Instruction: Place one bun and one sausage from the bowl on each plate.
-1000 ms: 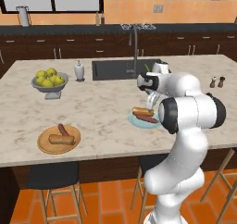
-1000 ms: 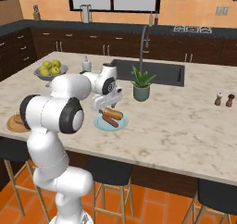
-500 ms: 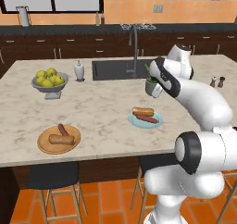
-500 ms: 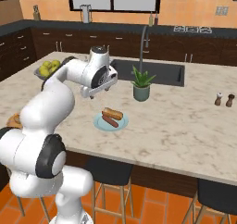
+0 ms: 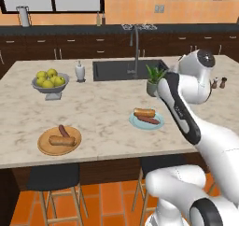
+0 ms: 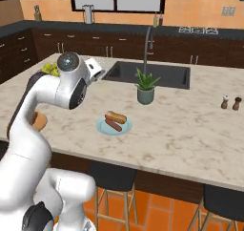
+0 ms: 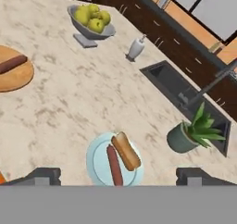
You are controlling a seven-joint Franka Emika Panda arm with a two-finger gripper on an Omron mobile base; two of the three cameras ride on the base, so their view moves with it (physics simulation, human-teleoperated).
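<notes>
My hand hangs high above the worktop, fingers spread wide, nothing between them. In the hand view the two tips stand at the bottom edge, one on each side of the blue plate far below.

Blue plate: carries one bun and one sausage, lying side by side and touching or nearly so. From the left base view the same plate sits near the worktop's front edge, bun behind sausage. In the right base view it lies in front of the plant.

Wooden plate: near the front edge, well apart from the blue one. It holds a bun and a sausage, the sausage behind the bun. In the hand view only part of this plate shows at the left edge, with the sausage on it.

Fruit bowl of yellow-green fruit stands towards the back, beside a soap dispenser. Sink with tap behind; potted plant just beside the sink's corner. Salt and pepper shakers stand at the far end of the worktop.
</notes>
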